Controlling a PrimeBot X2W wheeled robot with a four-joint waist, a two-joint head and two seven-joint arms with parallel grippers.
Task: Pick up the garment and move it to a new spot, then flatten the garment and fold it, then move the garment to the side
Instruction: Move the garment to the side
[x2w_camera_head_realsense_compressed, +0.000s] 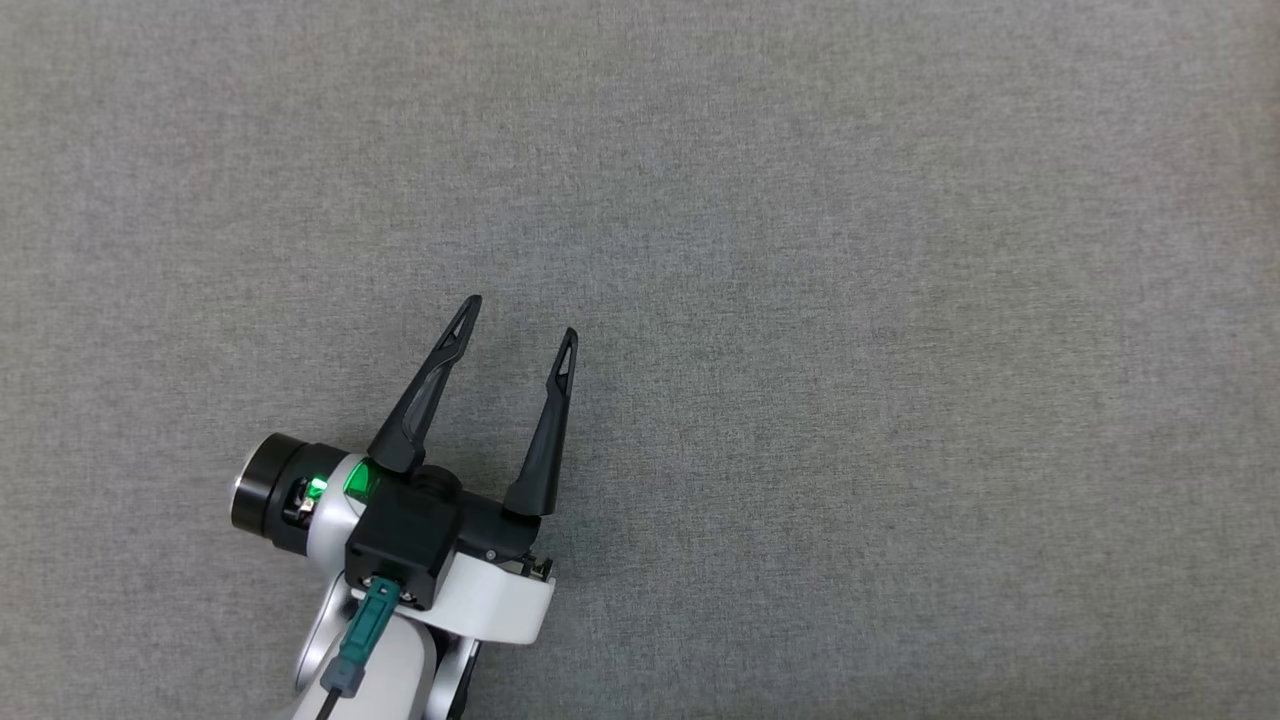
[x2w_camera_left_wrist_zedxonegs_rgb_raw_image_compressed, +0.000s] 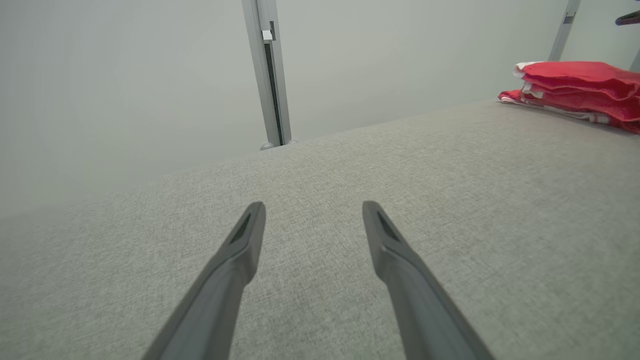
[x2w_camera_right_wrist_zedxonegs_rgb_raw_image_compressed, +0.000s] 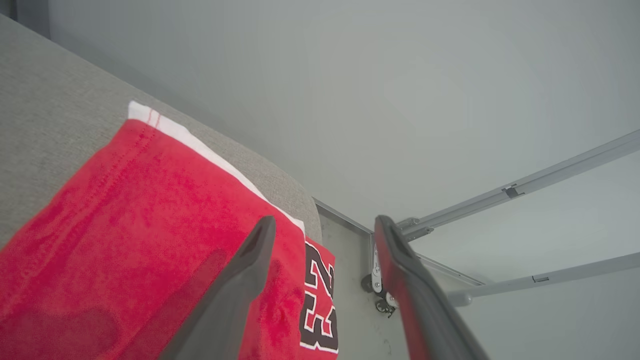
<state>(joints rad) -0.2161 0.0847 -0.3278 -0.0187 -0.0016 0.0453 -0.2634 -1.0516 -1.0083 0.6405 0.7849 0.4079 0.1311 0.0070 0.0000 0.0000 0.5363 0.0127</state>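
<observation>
Apparently soft and light, the garment (x2w_camera_right_wrist_zedxonegs_rgb_raw_image_compressed: 125, 240): red, folded, lying at the far right edge of the table (x2w_camera_head_realsense_compressed: 800, 200). Likely floppy when lifted; best pinched at the white-trimmed hem, through all layers. Reads "23" in black, outlined white. Just above it, right end effector (x2w_camera_right_wrist_zedxonegs_rgb_raw_image_compressed: 325, 222) spread wide, holding nothing. Over the near left, left end effector (x2w_camera_head_realsense_compressed: 522, 315) likewise wide and empty.
</observation>
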